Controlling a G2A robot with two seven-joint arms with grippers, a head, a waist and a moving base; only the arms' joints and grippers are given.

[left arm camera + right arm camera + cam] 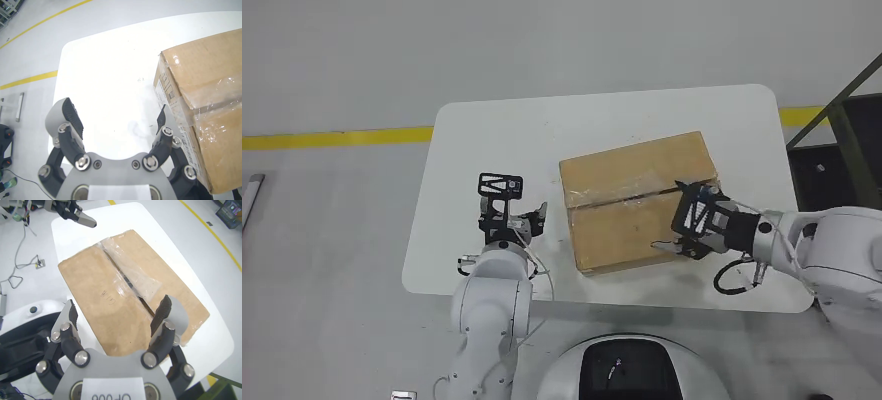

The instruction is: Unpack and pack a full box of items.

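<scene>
- The cardboard box (637, 200) lies right of centre in the top view on the white bench (492, 140). Its flaps are closed and its long axis runs left to right, with the right end angled slightly toward the frame's upper edge.
- A taped seam (627, 195) follows that long axis.
- The right tool (687, 222) is spread wide over the box's right end, gripping nothing.
- The left tool (512, 210) is wide open and empty, just left of the box.

Box (640, 200) contents hidden; side label (186, 136) print too small.
</scene>
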